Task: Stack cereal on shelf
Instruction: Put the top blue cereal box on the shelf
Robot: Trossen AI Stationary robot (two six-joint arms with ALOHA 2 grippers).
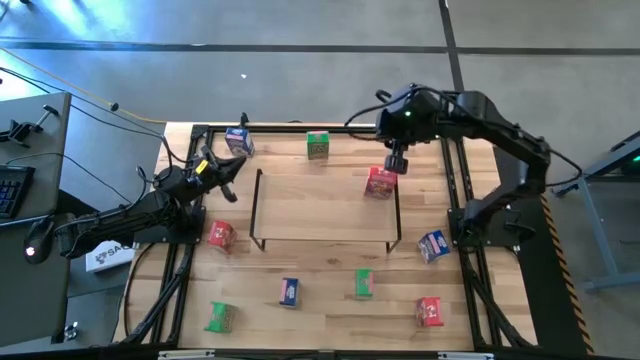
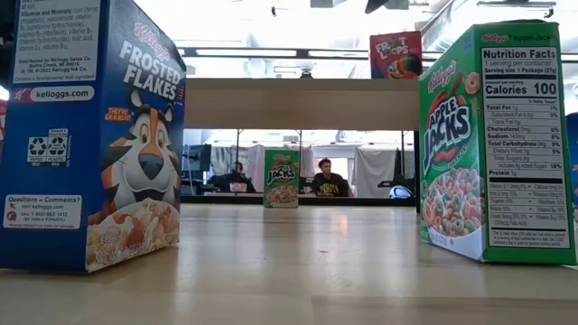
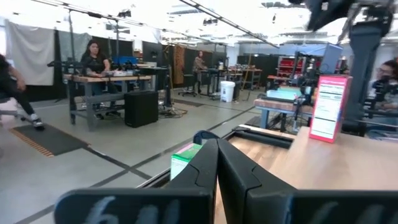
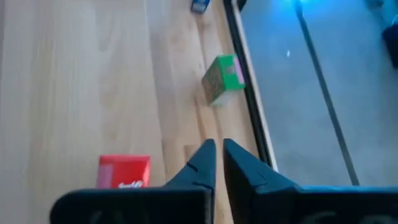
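1. Along the table's near edge in the high view: a green box [image 1: 219,317], a blue box [image 1: 289,291], a second green box [image 1: 363,284] and a red box [image 1: 429,312], all lying on the wood, well apart.
2. Farther back: a red box [image 1: 221,236] just left of the shelf [image 1: 300,205] and a blue box [image 1: 432,245] to its right.
3. On the shelf's right end: a red box [image 1: 381,182], standing directly below the right gripper [image 1: 397,162], fingers [image 4: 205,163] nearly together and holding nothing.
4. Beyond the shelf: a green box [image 1: 318,146] and a blue box [image 1: 239,141] at the far edge.
5. By the far left corner: left gripper [image 1: 226,176], fingers [image 3: 208,163] pressed together, empty.
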